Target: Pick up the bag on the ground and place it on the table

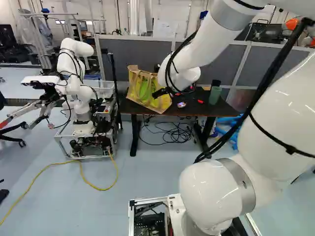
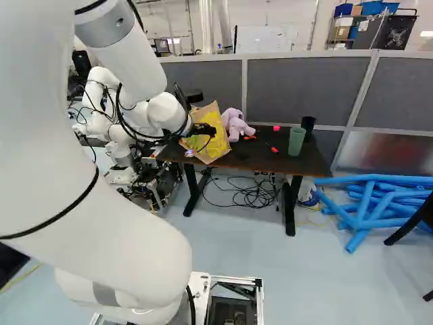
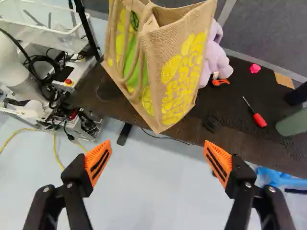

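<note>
Jute bag [image 1: 142, 88], left base view: on the desk [image 1: 184, 112], near the front edge and at its nine o'clock end, mouth up, just off twelve o'clock of the view.
Tool [image 1: 158, 93], left base view: at twelve o'clock, close by the bag.
Another robot [image 1: 74, 83], left base view: at ten o'clock.
Green cup [image 1: 215, 93], left base view: on the desk, at two o'clock.
Lilac plush toy [image 2: 235, 124], right base view: on the desk, at one o'clock, just beside the bag.
Dark cup [image 2: 308, 125], right base view: next to the green cup, on its one o'clock side.
Blue tubes [image 2: 369, 205], right base view: on the floor, between three and four o'clock.
Tool, wrist view: fingers spread wide, orange pads [image 3: 99, 163] well apart.
Bag, wrist view: at twelve o'clock, counting straight ahead of the tool as twelve; apart from both fingers, handles hanging down its side.
Plush toy, wrist view: at one o'clock, partly hidden by the bag.
Red-handled screwdriver [image 3: 259, 120], wrist view: on the desk, at two o'clock, between bag and green cup.
</note>
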{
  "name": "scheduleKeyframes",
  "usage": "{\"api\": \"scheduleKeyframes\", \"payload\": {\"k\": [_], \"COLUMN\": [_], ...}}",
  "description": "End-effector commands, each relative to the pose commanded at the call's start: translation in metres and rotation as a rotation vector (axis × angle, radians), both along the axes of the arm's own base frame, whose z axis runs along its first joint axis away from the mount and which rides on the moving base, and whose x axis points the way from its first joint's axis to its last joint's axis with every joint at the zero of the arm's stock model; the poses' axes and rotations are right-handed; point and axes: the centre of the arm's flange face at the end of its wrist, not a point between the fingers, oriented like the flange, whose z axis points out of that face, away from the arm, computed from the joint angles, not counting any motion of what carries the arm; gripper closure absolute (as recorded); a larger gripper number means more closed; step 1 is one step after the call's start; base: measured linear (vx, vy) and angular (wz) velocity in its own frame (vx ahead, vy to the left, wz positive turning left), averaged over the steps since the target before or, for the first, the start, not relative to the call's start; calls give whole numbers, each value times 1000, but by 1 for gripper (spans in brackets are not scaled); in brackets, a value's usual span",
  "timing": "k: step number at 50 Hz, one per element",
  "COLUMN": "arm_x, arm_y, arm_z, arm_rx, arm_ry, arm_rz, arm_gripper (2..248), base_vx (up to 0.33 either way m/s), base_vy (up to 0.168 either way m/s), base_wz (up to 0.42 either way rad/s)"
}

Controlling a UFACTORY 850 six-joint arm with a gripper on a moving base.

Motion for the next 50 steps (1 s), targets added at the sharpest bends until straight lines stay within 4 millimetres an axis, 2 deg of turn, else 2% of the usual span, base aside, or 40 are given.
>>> {"api": "scheduleKeyframes", "payload": {"k": [24, 50], "arm_x": [-49, -92], "arm_y": [-10, -17], "arm_z": [-36, -63], "arm_rx": [48, 89], "arm_ry": [-139, -249], "arm_rz": [-52, -88], "arm_gripper": [3, 3], "base_vx": [0, 0], "base_vy": [0, 0], "base_wz": [0, 0]}}
